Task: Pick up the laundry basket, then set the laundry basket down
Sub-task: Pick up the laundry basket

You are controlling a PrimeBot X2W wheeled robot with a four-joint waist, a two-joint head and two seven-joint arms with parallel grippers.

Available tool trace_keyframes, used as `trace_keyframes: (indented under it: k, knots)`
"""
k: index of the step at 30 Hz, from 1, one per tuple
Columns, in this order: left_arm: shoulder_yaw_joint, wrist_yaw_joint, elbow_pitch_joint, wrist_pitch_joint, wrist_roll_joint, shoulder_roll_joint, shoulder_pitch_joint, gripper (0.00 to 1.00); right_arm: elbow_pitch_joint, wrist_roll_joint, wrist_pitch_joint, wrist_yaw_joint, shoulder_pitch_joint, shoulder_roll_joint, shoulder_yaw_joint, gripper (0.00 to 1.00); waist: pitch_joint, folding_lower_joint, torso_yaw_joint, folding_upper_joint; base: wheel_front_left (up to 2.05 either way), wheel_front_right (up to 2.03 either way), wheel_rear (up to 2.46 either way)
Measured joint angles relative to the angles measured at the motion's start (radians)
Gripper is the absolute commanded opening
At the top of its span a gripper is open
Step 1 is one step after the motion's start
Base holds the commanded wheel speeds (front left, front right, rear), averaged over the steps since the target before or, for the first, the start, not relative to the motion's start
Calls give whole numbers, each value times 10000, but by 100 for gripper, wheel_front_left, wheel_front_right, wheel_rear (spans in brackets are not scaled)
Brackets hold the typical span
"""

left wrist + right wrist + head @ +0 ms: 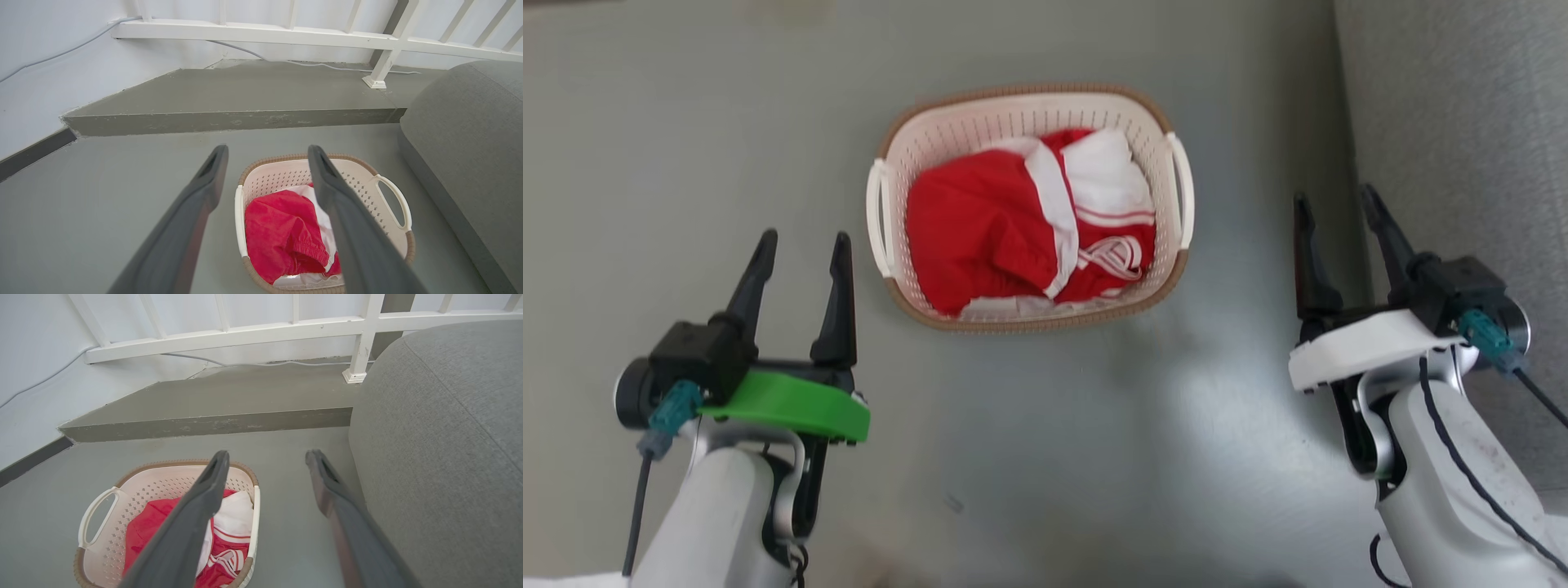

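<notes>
**Operator:** Where is the laundry basket (964, 135)?

**Spotter:** It sits upright on the grey floor (1054, 425) ahead of you, between your two arms and apart from both. The brown woven-look rim runs all the way round. One white handle (876, 216) faces your left side and the other (1183, 192) faces your right.

**Operator:** What's inside?

**Spotter:** There is a crumpled red garment (972, 229) with white bands. A white cloth (1107, 175) with thin red stripes lies against it toward your right.

**Operator:** And my grippers?

**Spotter:** Your left gripper (804, 238), on the green mount, has its fingers spread wide with nothing between them. It hangs off the basket's left side, nearer to you than the basket. Your right gripper (1334, 196), on the white mount, is just as wide and empty. It is off the basket's right side, close beside the grey sofa (1462, 122).

**Operator:** What's beyond the basket?

**Spotter:** A low grey step (229, 120) lies past it. Behind that is a white railing (261, 34), with a pale cable (314, 64) running along its foot.
</notes>
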Motion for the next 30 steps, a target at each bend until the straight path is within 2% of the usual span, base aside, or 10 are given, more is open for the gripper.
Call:
trace_keyframes:
  k: [23, 30]
  knots:
    - [104, -405, 629, 123, -6, -44, -2132, 100, 257, -92, 42, -4, -1821, 274, 48, 100, 2993, 1, -24, 0, 0, 0, 0]
    - [81, -614, 1200, 385, -6, 27, -2909, 100, 608, -71, 40, -4, -2692, 407, 52, 100, 3877, 1, -128, 0, 0, 0, 0]
